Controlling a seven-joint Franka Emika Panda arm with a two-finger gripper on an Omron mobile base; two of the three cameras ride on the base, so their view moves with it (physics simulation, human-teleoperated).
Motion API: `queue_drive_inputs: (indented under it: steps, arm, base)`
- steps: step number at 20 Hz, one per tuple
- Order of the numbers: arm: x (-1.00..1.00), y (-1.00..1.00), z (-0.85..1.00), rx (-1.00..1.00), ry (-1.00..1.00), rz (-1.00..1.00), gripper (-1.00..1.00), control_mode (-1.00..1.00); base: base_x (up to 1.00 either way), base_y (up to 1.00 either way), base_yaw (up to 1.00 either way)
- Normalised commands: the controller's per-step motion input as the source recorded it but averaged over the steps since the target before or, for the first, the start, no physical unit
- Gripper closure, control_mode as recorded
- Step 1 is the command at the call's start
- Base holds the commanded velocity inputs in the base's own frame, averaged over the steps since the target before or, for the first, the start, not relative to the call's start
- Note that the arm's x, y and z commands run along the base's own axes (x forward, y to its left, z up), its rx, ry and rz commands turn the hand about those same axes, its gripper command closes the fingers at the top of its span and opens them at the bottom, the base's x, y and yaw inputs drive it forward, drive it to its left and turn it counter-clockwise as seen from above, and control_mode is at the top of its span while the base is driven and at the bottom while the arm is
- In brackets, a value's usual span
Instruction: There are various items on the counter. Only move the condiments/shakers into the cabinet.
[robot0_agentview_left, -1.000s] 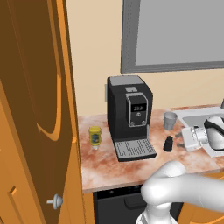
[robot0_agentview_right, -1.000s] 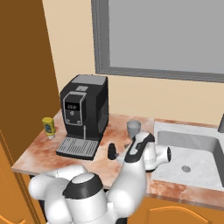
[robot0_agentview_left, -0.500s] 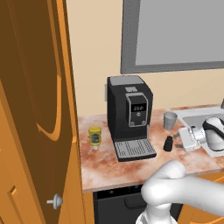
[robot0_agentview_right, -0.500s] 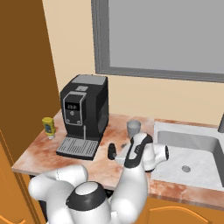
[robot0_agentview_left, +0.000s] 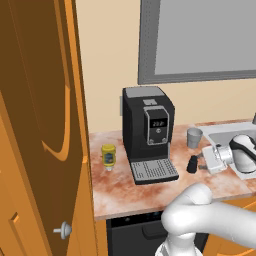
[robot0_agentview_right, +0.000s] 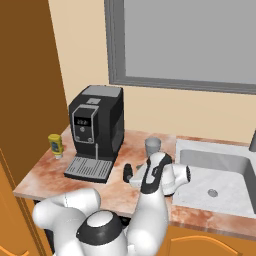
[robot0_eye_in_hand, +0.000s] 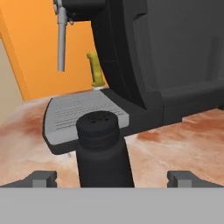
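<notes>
Here, pincer (robot0_eye_in_hand: 111, 177) spread around black shaker (robot0_eye_in_hand: 103, 151), upright on counter (robot0_eye_in_hand: 183, 131), mustard bottle (robot0_agentview_left: 108, 157) apart.

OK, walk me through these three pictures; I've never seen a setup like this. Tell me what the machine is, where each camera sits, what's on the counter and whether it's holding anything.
This is a simulated kitchen. The white arm is a robot with a two-finger gripper. Two pictures come from cameras on its base, behind it to the left and right; the third looks along the gripper itself. On the reddish counter stand a black coffee machine, a yellow mustard bottle beside it, a grey cup and a small black shaker. A sink lies to the right, and an orange cabinet door hangs open on the left. The fingers are spread either side of the shaker, not yet gripping it.
</notes>
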Motion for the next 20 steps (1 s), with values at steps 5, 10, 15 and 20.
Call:
queue_drive_inputs:
  steps: [5,10,15,20]
  arm:
    - [0.00,0.13,0.00,0.00,0.09,0.00,-1.00,-1.00]
    - [0.00,0.05,0.00,0.00,0.07,0.00,-1.00,-1.00]
    - [0.00,0.06,-0.01,0.00,0.02,0.00,-1.00,-1.00]
    - [0.00,0.11,-0.02,0.00,0.00,0.00,-1.00,-1.00]
  base:
    - [0.00,0.00,0.00]
    - [0.00,0.00,0.00]
    - [0.00,0.00,0.00]
    - [0.00,0.00,0.00]
